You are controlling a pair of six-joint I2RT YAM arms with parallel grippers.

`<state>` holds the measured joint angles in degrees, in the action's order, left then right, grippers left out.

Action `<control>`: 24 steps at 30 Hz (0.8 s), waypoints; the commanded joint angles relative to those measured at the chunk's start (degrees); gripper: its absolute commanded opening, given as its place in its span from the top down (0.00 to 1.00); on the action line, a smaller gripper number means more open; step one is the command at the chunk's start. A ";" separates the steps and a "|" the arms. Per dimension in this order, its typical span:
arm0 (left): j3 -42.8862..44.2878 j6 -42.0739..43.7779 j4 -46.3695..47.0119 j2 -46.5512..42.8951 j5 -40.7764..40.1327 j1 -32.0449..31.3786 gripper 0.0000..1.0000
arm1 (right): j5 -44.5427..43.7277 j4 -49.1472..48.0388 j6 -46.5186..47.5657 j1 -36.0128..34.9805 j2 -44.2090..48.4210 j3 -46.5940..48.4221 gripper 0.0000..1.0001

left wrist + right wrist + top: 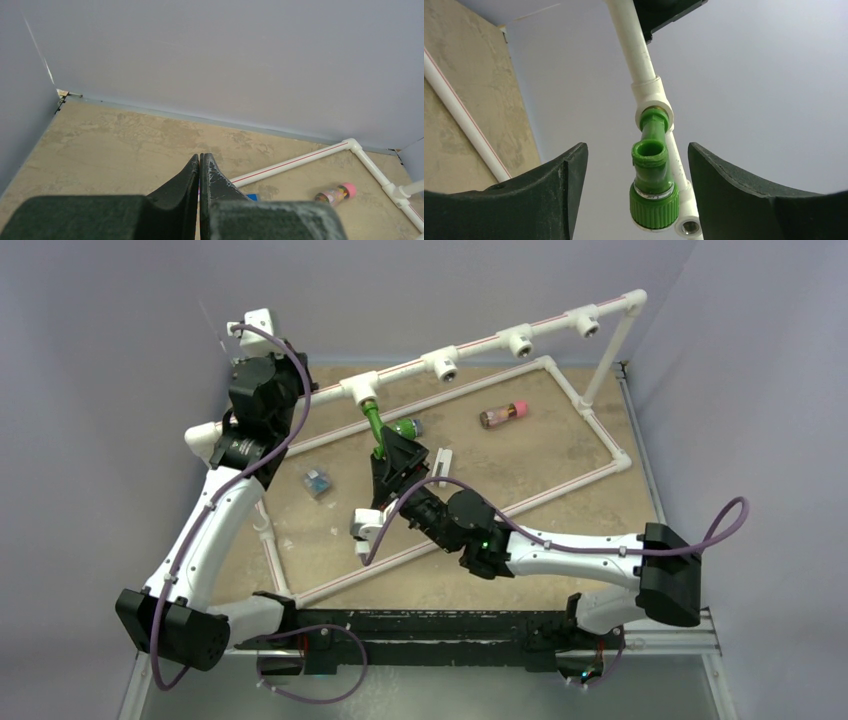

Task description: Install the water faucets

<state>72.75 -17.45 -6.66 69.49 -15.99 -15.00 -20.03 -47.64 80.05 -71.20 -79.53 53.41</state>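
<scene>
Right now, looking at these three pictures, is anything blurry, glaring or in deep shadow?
Top external view: soft, even light, faint shadows, all sharp, no glare. Left wrist view: the shut left gripper looms dark and slightly soft; the table beyond is clearer. Right wrist view: the green faucet is crisp and bright, between the right gripper's dark open fingers.

A robotics test cell is indicated. A tan tabletop [540,480] is enclosed by plain grey walls [100,340], and a white pipe frame [480,346] is mounted on it. A left arm [215,530] and a right arm [570,550] are bolted to a rail [450,625].
</scene>
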 commanded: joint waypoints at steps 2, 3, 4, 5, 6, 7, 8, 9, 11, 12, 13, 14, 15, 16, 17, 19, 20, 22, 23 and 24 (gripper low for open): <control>-4.69 -0.21 -13.61 2.68 0.78 0.50 1.00 | -1.91 -6.32 0.86 1.16 -1.80 4.85 0.29; -4.72 -0.21 -13.58 2.67 0.78 0.50 1.00 | -2.04 -6.46 0.63 1.23 -2.13 5.13 0.30; -4.71 -0.21 -13.59 2.66 0.78 0.50 1.00 | -2.22 -6.56 0.27 1.43 -2.45 5.39 0.33; -4.70 -0.21 -13.59 2.62 0.78 0.50 1.00 | -2.43 -6.73 -0.13 1.50 -2.69 5.53 0.36; -4.79 -0.21 -13.56 2.58 0.78 0.50 1.00 | -2.68 -7.03 -0.56 1.58 -2.92 5.56 0.39; -4.81 -0.21 -13.56 2.58 0.86 0.50 1.00 | -2.89 -7.46 -0.86 1.71 -3.06 5.57 0.42; -4.81 -0.21 -13.60 2.58 1.00 0.50 1.00 | -3.21 -8.39 -1.14 1.65 -3.29 5.37 0.45; -4.81 -0.21 -13.56 2.60 1.03 0.50 1.00 | -3.36 -8.84 -1.37 1.68 -3.34 5.21 0.47; -4.88 -0.30 -13.60 2.49 1.12 0.50 1.00 | -4.00 -9.51 -2.19 1.69 -3.63 4.93 0.53; -4.90 -0.30 -13.60 2.49 1.13 0.50 1.00 | -4.30 -9.98 -2.63 1.69 -3.76 4.75 0.55; -4.90 -0.35 -13.58 2.49 1.13 0.50 1.00 | -4.52 -10.32 -3.23 1.76 -3.91 4.58 0.58; -4.98 -0.38 -13.48 2.44 1.13 0.50 1.00 | -4.71 -10.76 -3.80 1.84 -3.96 4.45 0.61; -4.99 -0.34 -13.53 2.41 1.13 0.50 1.00 | -4.87 -11.08 -4.37 1.84 -4.12 4.35 0.65; -4.99 -0.38 -13.49 2.40 1.13 0.50 1.00 | -5.23 -11.48 -5.09 1.86 -4.26 4.34 0.71; -4.99 -0.39 -13.53 2.32 1.13 0.50 1.00 | -5.63 -11.73 -5.75 1.85 -4.42 4.40 0.77; -4.99 -0.39 -13.48 2.31 1.05 0.50 1.00 | -5.93 -12.30 -7.18 1.89 -4.57 4.42 0.90; -4.97 -0.39 -13.49 2.31 1.05 0.50 1.00 | -6.19 -12.41 -8.05 1.86 -4.65 4.50 0.99; -4.96 -0.39 -13.50 2.40 1.00 0.50 1.00 | -6.85 -13.57 -9.84 1.85 -4.99 4.60 1.00; -4.98 -0.43 -13.50 2.40 0.96 0.50 1.00 | -7.22 -14.35 -10.77 1.88 -5.16 4.61 1.00; -4.99 -0.47 -13.47 2.44 0.96 0.50 1.00 | -7.82 -15.37 -12.01 1.90 -5.34 4.65 1.00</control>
<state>72.47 -17.47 -6.24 69.19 -15.59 -15.00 -24.73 -56.51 73.32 -69.69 -84.47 56.40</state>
